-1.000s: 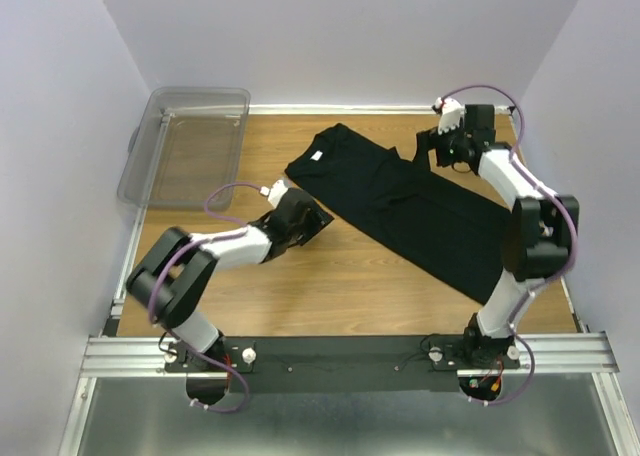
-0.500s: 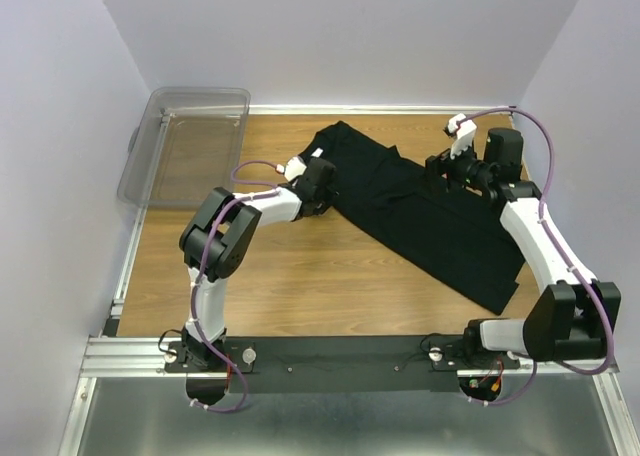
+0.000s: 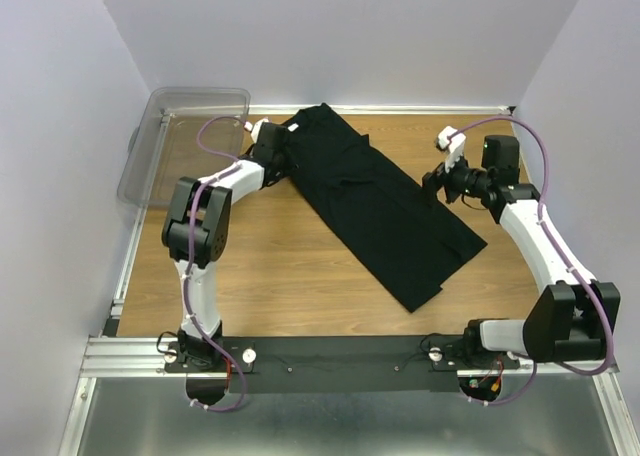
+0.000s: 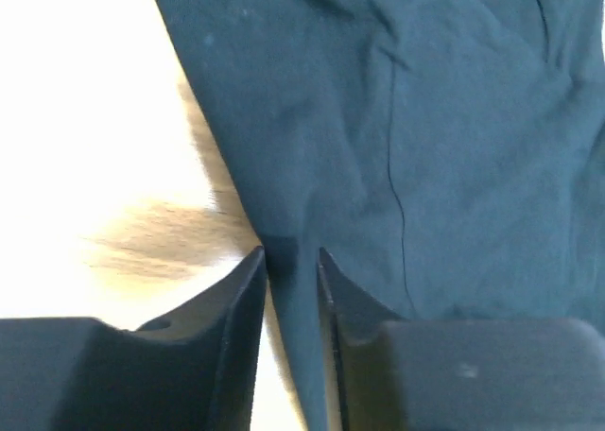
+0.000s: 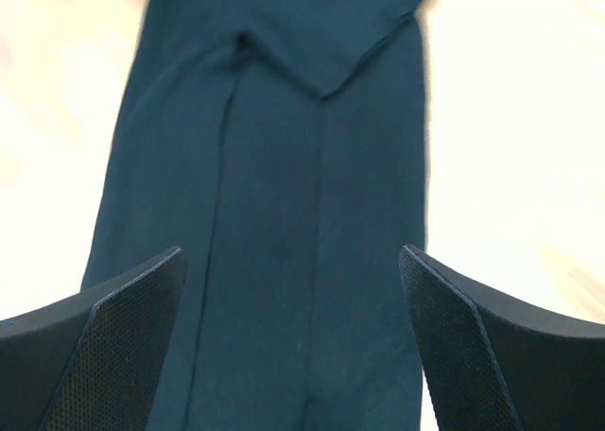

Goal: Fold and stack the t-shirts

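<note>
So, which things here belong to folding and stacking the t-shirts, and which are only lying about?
Belongs to the job:
- black t-shirt, lying on the table
- left gripper, partly open at the shirt's edge
- right gripper, open over the shirt

Only lying about:
- clear plastic bin, at the far left corner, not touched by either gripper

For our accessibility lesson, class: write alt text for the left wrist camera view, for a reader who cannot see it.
The left gripper is letting go of the edge of a dark t-shirt between its two dark fingers. The wrinkled shirt fills the upper right; bright, washed-out wooden table shows at left.
</note>
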Motion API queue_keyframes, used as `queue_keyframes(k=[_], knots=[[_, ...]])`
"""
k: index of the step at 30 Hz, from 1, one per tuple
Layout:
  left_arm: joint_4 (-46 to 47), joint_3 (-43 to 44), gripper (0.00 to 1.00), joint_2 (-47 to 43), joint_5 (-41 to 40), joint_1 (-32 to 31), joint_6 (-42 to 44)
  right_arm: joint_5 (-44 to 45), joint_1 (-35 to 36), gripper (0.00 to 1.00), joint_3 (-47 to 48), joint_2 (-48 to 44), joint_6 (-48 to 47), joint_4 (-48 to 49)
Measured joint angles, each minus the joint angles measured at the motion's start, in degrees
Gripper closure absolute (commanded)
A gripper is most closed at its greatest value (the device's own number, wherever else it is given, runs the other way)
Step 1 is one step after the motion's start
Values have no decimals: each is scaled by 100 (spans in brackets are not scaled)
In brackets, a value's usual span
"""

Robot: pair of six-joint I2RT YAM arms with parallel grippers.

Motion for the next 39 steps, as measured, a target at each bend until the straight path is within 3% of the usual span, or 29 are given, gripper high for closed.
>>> queue_keyframes(k=[1,2,3,6,12,14,16,18,21,24,26,31,33,39], knots=[[94,-92,32,-111,83,20,153,-136,0,0,0,24,-275,-188],[168,-245,23,-260,179,20,323,-269,0,0,0,48,-684,-398],[223,-422,23,-481,275,4,498,-313,0,0,-4,72,-885,-492],[422,-1165,22,-1471,535,-72,1095,-282,0,0,-11,352,-1650,-831],[1360,-2330,23,-4017,925,-313,1886,70,-2,4,87,1528,-2162,-1150],[1864,-2852,29,-4758,1217,-501,1947,-22,4,11,9,1563,-2396,-1408],[2446,-3526,30,-5123,1541,-697,1746,-44,195,11,-125,1438,-2564,-1561],[2721,-4321,30,-5348,1609,-1056,1434,111,791,11,-372,1207,-2608,-1565],[2553,-5453,30,-5521,1390,-1692,992,459,2275,14,-992,704,-2417,-1397],[2068,-6122,29,-6568,1054,-2057,704,925,3335,14,-1283,260,-2046,-1355],[1878,-6194,24,-7512,737,-2087,566,1443,3906,15,-1296,181,-1759,-1128],[1403,-5759,17,-9342,-247,-2092,501,3042,4970,28,-1342,699,-1062,-505],[1113,-5521,17,-9621,-610,-2092,533,3569,5115,37,-1349,1104,-789,-345],[450,-5394,17,-9696,-970,-2092,560,4568,5215,60,-1401,1200,-402,42]])
